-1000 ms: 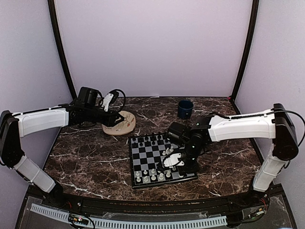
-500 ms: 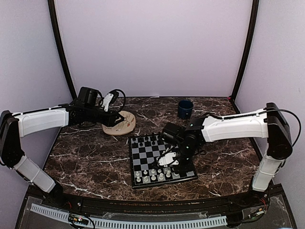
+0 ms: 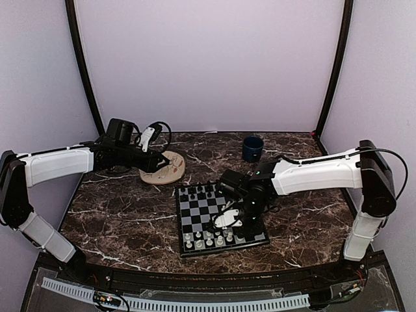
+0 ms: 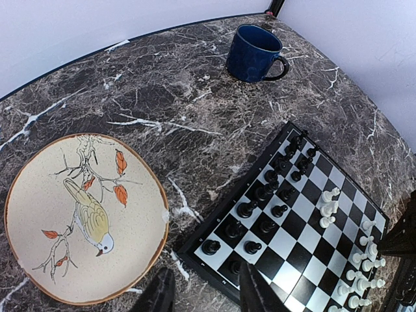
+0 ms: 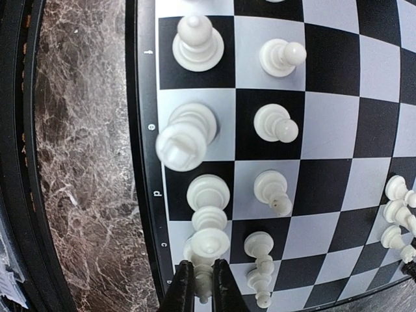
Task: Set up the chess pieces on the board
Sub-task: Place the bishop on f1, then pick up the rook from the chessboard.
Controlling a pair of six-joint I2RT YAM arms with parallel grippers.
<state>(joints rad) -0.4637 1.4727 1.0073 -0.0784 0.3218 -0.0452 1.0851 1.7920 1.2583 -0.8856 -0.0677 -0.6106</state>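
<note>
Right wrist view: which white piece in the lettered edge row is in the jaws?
The white piece lowest in frame in that row: the right gripper is shut on its top. The others stand free.

reaches out with the left arm [image 3: 58,164], left gripper [image 4: 205,294] parted and empty; bends the right arm [image 3: 318,172] inward, right gripper [image 5: 203,289] pointing down, pinched on a white piece [image 5: 209,242].

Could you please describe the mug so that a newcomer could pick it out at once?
On the dark marble table, find the chessboard and look past its far right corner towards the back wall. The mug stands there alone: dark blue, upright, with a handle, unlike the flat beige plate.
</note>
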